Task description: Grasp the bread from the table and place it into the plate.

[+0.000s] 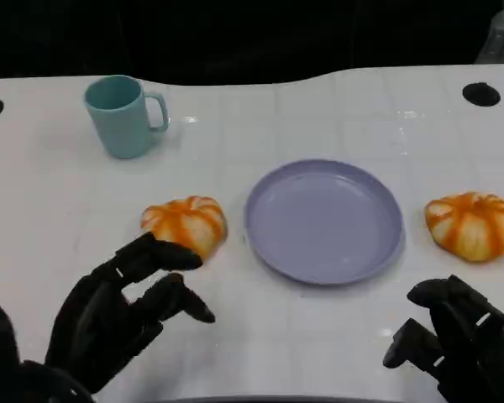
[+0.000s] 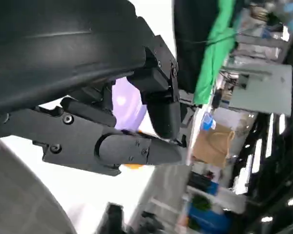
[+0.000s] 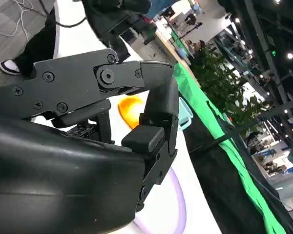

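Observation:
Two orange-and-cream bread rolls lie on the white table. One bread roll [image 1: 186, 223] is just left of the lilac plate [image 1: 323, 220], the other bread roll [image 1: 472, 224] lies to the plate's right. The plate holds nothing. My left hand [image 1: 122, 311] hovers near the front edge with fingers apart, its fingertips [image 1: 181, 259] just short of the left roll and holding nothing. My right hand [image 1: 458, 340] is at the lower right, open, below the right roll. The right wrist view catches an orange roll [image 3: 131, 109] and the plate's rim [image 3: 178, 204] past the fingers.
A teal mug [image 1: 122, 114] stands at the back left of the table. Two dark round holes [image 1: 481, 94] mark the far corners. The table's far edge meets a dark background. Bare white surface lies in front of the plate.

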